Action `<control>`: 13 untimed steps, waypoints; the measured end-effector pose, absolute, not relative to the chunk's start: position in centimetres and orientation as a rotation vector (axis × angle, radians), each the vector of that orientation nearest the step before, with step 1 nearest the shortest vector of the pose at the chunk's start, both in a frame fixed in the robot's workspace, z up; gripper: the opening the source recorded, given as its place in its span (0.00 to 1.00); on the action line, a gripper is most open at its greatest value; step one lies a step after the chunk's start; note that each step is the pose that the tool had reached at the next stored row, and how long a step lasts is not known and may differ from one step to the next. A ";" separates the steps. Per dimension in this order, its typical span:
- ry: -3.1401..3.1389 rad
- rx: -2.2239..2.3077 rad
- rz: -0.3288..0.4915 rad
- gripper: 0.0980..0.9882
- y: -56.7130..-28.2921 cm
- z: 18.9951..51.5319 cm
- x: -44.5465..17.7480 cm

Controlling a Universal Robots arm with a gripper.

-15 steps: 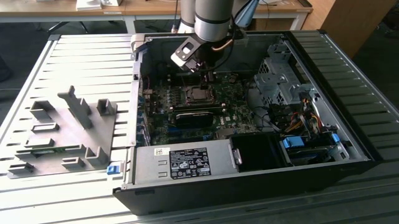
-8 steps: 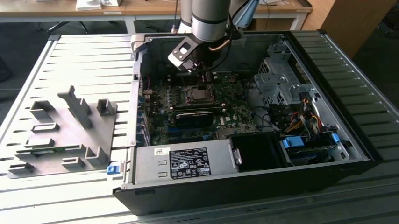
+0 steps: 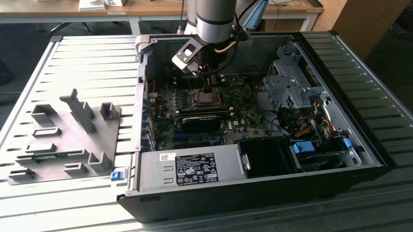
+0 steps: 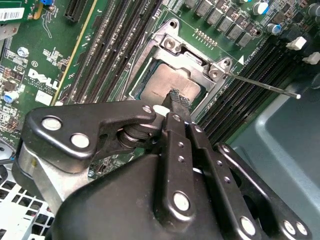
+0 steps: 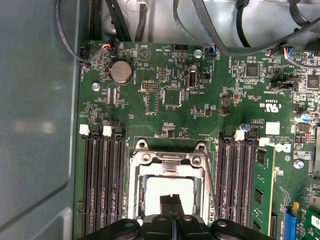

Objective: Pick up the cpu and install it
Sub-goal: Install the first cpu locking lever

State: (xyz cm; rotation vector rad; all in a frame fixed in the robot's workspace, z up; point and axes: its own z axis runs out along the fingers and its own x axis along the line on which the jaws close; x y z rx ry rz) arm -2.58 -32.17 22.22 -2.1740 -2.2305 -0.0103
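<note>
Computer case (image 3: 258, 195) lies open in the exterior view, and the arm reaches down into it so that the gripper (image 3: 208, 91) hangs right over the dark socket frame (image 3: 206, 100) near the middle of the board. A grey fixture (image 3: 71, 140) with blocks sits outside the case, on the exterior view's left.

In the second wrist view the cpu (image 4: 162, 82) lies flat inside the frame. The jaws are drawn together into one narrow tip that rests on, or just above, its metal top, with nothing clamped between them. The wire lever (image 4: 260, 85) sticks out sideways, clear of the frame, which the exterior view cannot resolve.

The first wrist view looks straight down. It shows the chip sitting square to the frame with memory slots (image 5: 105, 185) on both sides, a fit the slanted view leaves uncertain.

The chip is probably light, stiff and thin, with a smooth, slippery top and delicate contacts beneath. It is best held level by two opposite edges, never pressed hard.
</note>
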 end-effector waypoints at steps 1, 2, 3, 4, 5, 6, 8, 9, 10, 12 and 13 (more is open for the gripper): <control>-2.230 -2.174 -0.010 0.01 -32.2 22.2 -2.6; -2.230 -2.174 -0.010 0.01 -32.2 22.2 -2.6; -2.230 -2.174 -0.010 0.01 -32.2 22.2 -2.6; -2.230 -2.174 -0.010 0.01 -32.2 22.2 -2.6; -2.230 -2.174 -0.010 0.01 -32.2 22.3 -2.6; -2.230 -2.174 -0.010 0.01 -32.2 22.3 -2.6; -2.230 -2.174 -0.010 0.01 -32.2 22.4 -2.6; -2.230 -2.174 -0.010 0.01 -32.2 22.6 -2.6; -2.230 -2.174 -0.010 0.01 -32.2 22.7 -2.6; -2.230 -2.174 -0.010 0.01 -32.2 23.0 -2.6; -2.230 -2.174 -0.010 0.01 -32.2 23.2 -2.6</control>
